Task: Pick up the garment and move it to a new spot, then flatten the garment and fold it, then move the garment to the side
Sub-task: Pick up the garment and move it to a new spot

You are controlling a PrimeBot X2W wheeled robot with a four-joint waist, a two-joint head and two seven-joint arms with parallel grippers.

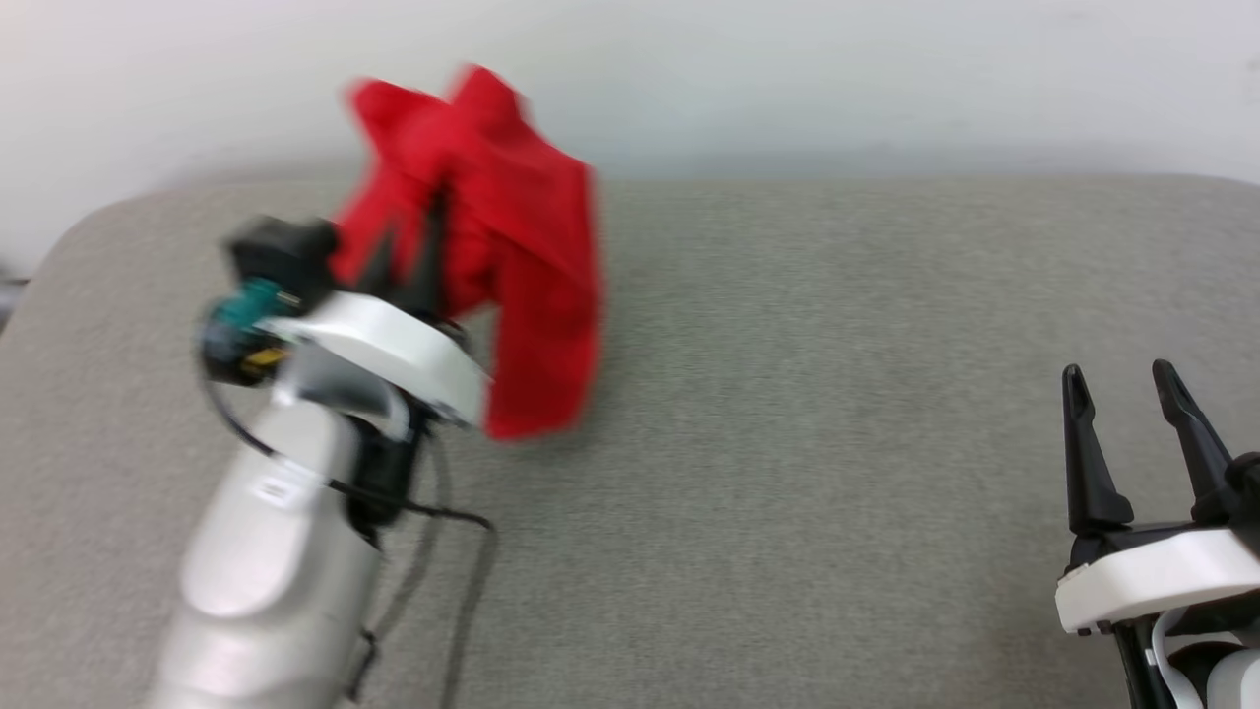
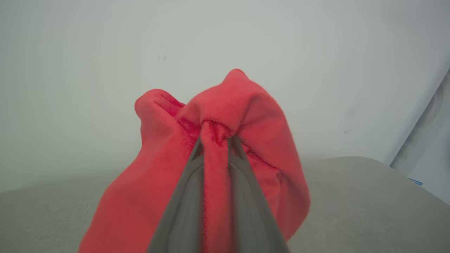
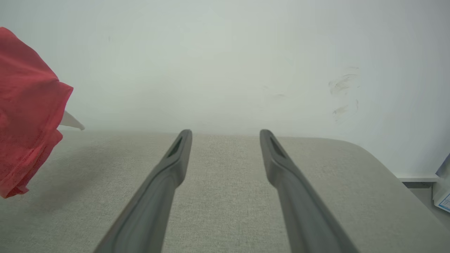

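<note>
- Wall (image 1: 886,79), pale and plain, stands behind everything; the right wrist view shows a few faint grey scuffs (image 3: 342,88) on it.
- Below it the counter (image 1: 837,394) stretches wide, covered in grey woven fabric, with rounded far corners.
- The left arm (image 1: 266,551), silver-white, reaches up from the lower left of the head view, with a black cable (image 1: 433,512) looping off its wrist. This part of the head view is blurred.
- The garment (image 1: 532,266), bright red and bunched, hangs from the left gripper over the far left part of the counter, its top rising in front of the wall. Its loose end droops down to the right of the wrist. A soft shadow lies on the fabric beneath it, and I can't tell whether the lowest edge touches the counter. I can make out no lettering or trim on it.
- The left gripper (image 2: 214,138) is pinched nearly closed on a fold of the red cloth; a narrow strip of it runs down between the two dark fingers (image 2: 182,211), and the rest billows out around the tips.
- The right gripper (image 1: 1122,379) sits low at the right, well apart from the garment, its jaws spread wide with nothing between them, over bare grey fabric.
- From the right wrist view the garment (image 3: 28,123) shows at the far left edge, with a small white pointed piece (image 3: 72,121) poking out from behind it; what that is I can't tell.
</note>
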